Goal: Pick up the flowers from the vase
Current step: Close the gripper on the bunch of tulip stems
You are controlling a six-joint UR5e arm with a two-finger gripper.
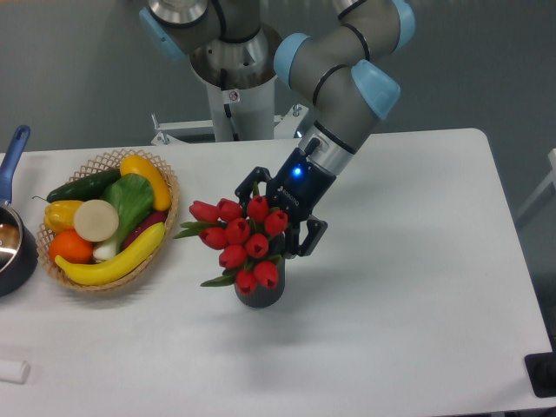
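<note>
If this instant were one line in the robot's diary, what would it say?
stage: reaching for bouquet | gripper: open, jaws either side of flowers | flowers: in vase, not lifted | vase: upright on table

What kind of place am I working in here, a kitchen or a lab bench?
Most likely a lab or test bench, not a kitchen: a bare white table against a plain grey wall, the arm's pedestal bolted behind it, and props laid out: a wicker basket of produce, tulips in a vase, a pot.
</note>
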